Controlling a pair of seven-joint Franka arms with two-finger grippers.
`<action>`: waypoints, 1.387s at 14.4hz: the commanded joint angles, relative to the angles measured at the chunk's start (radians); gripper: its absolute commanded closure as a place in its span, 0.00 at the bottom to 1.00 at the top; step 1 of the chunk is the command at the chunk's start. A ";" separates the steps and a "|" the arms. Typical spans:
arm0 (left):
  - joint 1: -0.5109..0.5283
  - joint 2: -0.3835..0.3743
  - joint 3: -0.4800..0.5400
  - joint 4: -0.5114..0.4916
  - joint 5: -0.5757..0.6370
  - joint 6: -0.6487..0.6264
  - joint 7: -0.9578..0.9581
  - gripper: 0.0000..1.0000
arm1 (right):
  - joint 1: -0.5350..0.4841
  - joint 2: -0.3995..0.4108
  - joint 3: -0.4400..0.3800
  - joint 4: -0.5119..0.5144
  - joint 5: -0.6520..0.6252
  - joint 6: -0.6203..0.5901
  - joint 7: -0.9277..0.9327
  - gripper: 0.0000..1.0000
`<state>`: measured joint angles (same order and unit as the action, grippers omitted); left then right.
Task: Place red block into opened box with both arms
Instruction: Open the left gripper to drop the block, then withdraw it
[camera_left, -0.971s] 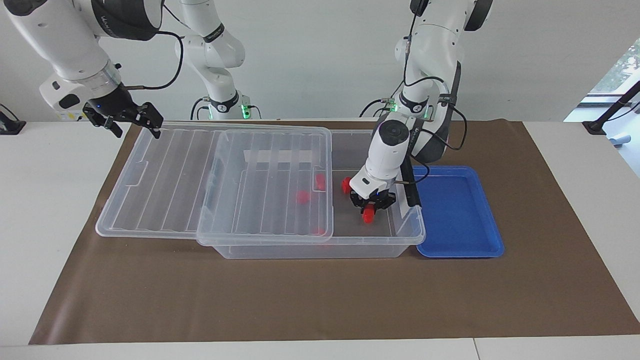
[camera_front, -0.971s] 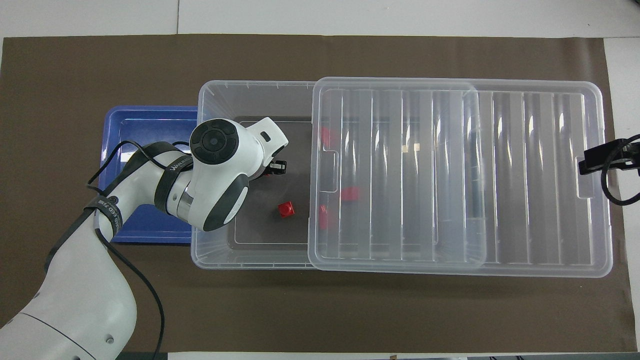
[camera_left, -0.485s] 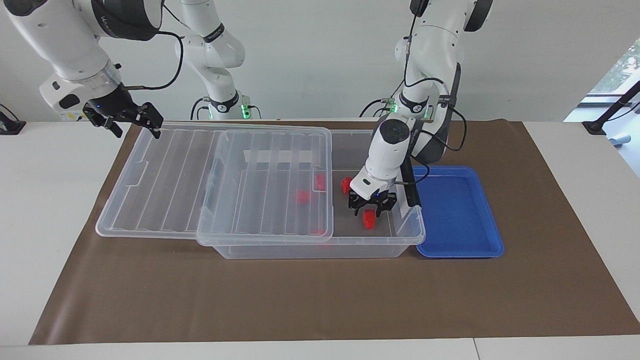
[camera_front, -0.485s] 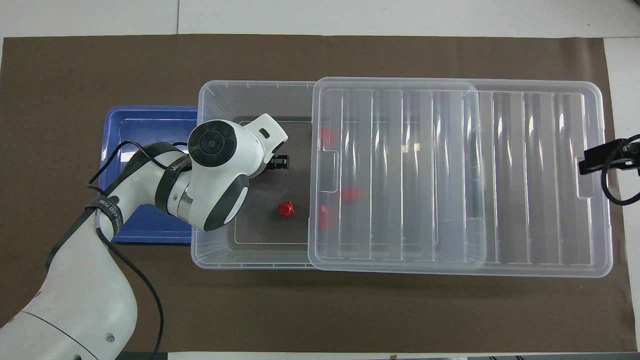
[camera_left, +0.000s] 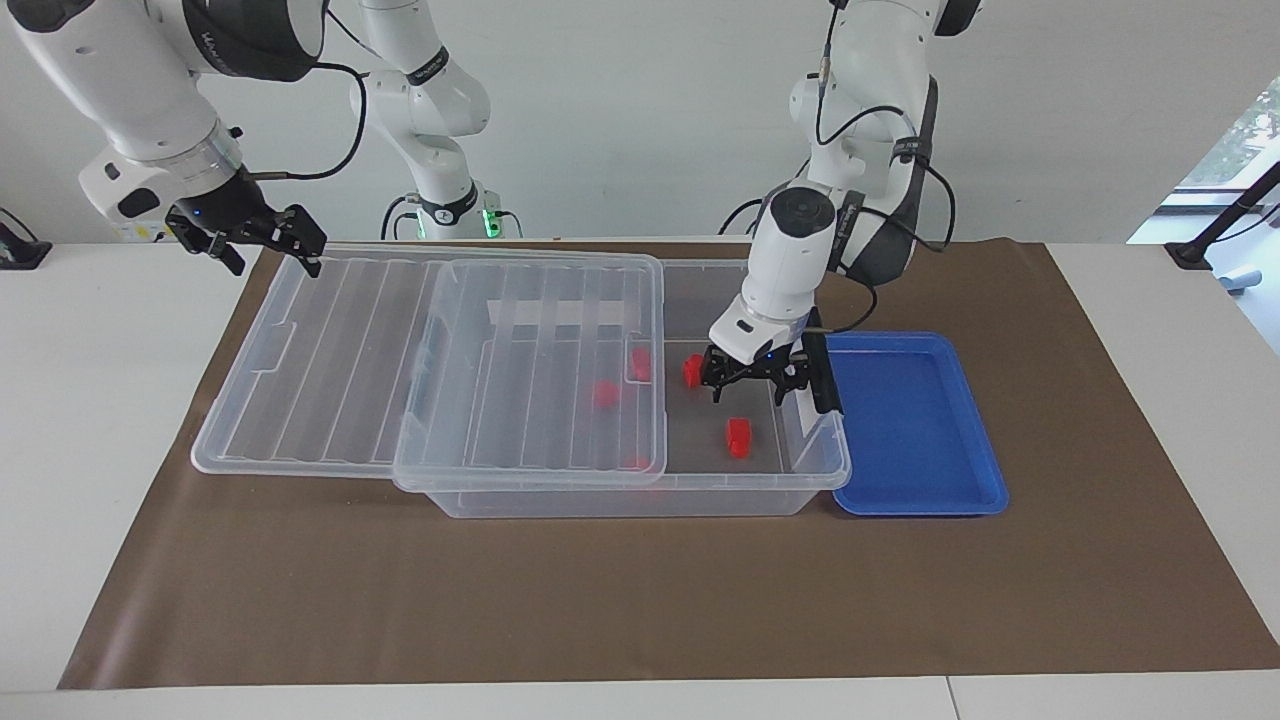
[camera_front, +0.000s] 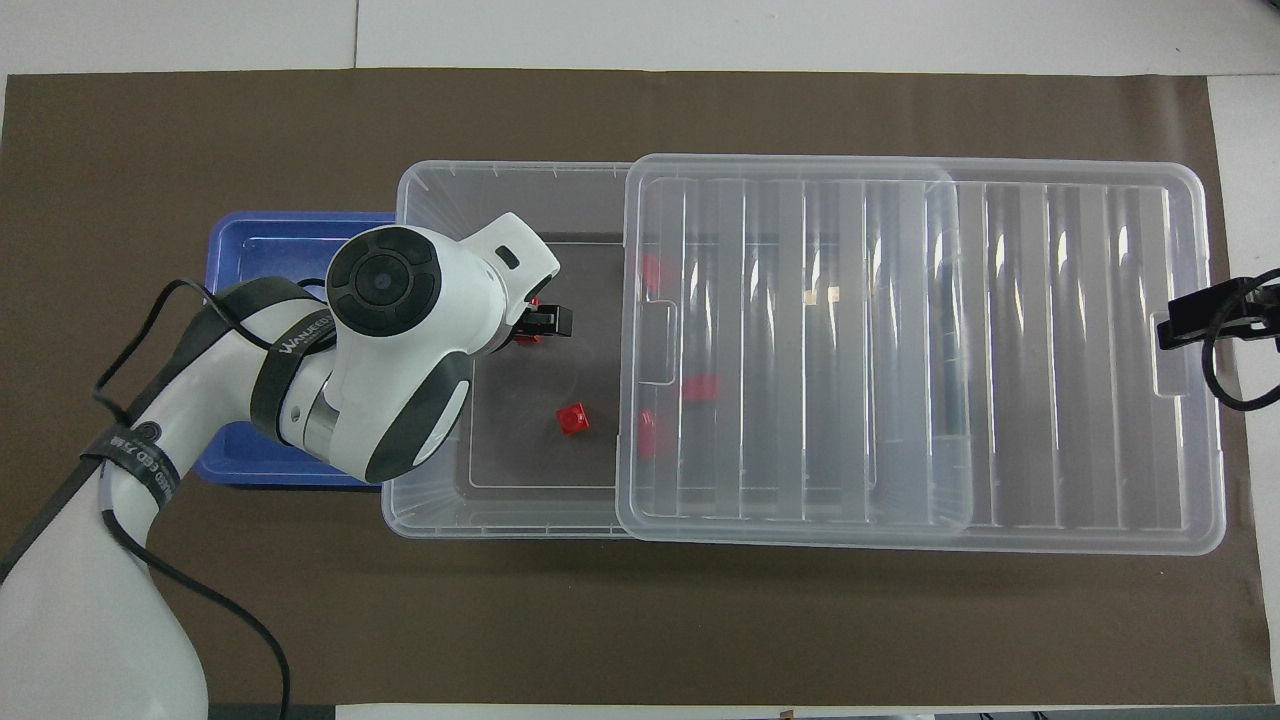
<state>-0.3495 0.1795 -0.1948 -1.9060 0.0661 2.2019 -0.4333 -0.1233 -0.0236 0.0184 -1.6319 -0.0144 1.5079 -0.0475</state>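
Observation:
The clear box (camera_left: 620, 500) lies open at the left arm's end, its ribbed lid (camera_left: 330, 370) slid toward the right arm's end. One red block (camera_left: 738, 437) lies loose on the box floor. My left gripper (camera_left: 748, 392) hangs open and empty a little above it. In the overhead view the left wrist hides most of that gripper and block; one finger (camera_front: 552, 320) sticks out. A second red block (camera_left: 692, 370) (camera_front: 573, 419) lies nearer to the robots, and others (camera_front: 700, 388) show through the lid (camera_front: 1050, 350). My right gripper (camera_left: 270, 255) waits open over the lid's end.
A shallow blue tray (camera_left: 915, 420) (camera_front: 265, 250) sits against the box at the left arm's end, holding nothing. A brown mat (camera_left: 600, 600) covers the table under everything. The left forearm crosses above the tray in the overhead view.
My left gripper opened and let go of the red block, which now rests on the box floor. The gripper then rose above it. The right arm has not moved.

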 joint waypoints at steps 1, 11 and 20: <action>-0.013 -0.084 0.006 -0.002 0.020 -0.089 -0.025 0.00 | -0.001 -0.021 0.000 -0.026 -0.012 0.017 -0.012 0.00; 0.207 -0.209 0.023 0.037 0.011 -0.286 0.139 0.00 | -0.010 -0.105 -0.181 -0.304 -0.013 0.333 -0.291 1.00; 0.352 -0.209 0.028 0.211 -0.035 -0.502 0.324 0.00 | -0.018 -0.010 -0.215 -0.329 -0.012 0.442 -0.262 1.00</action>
<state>-0.0176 -0.0255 -0.1616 -1.7301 0.0504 1.7554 -0.1493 -0.1433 -0.0361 -0.1981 -1.9460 -0.0232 1.9287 -0.3245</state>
